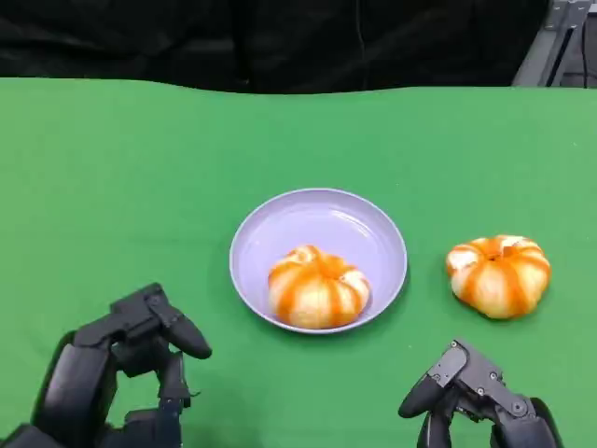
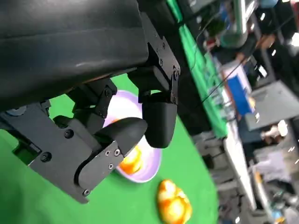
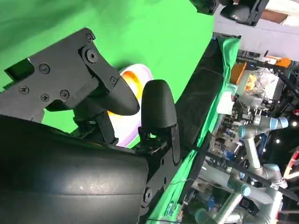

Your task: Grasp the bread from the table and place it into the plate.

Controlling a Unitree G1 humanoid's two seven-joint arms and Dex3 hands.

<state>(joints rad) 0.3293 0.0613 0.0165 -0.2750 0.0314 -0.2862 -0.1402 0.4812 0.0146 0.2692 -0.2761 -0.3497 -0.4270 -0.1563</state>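
One bread [image 1: 499, 274] left on table, right of plate [image 1: 322, 217]; right hand [image 1: 471, 387] empty, fingers nearly shut; could knock it farther off.

Two bread buns on show: one bun in the plate [image 1: 318, 287], one bun on the cloth [image 1: 499, 274] to the right of it. One lilac plate [image 1: 364, 220], resting on one green table cloth [image 1: 112, 177]. Two black hands at the near edge, the left hand [image 1: 140, 350] and the right hand [image 1: 471, 387], both holding nothing.
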